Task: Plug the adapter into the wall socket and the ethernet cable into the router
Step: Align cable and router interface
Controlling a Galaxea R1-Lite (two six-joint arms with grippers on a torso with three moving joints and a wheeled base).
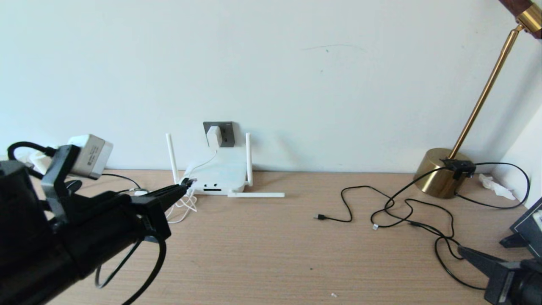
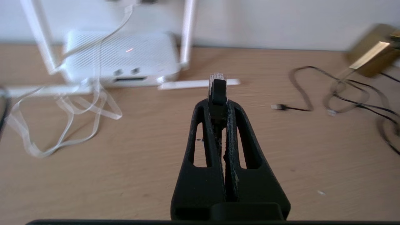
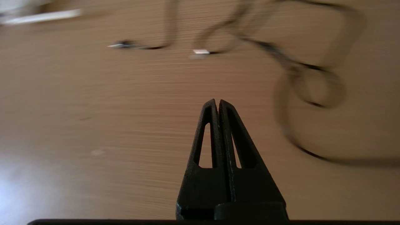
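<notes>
The white adapter sits in the dark grey wall socket, and its thin white cord loops down beside the router. The router's dark ports face me. My left gripper is shut on the ethernet cable's plug, whose clear tip sticks out past the fingertips. It hovers just left of the router's front, a short way off the ports. The thick black ethernet cable hangs in a loop under the left arm. My right gripper is shut and holds nothing, low at the table's right front.
One router antenna lies flat on the table in front of the router. Thin black cords sprawl across the right half of the table. A brass lamp base stands at the back right. A white camera sits on my left arm.
</notes>
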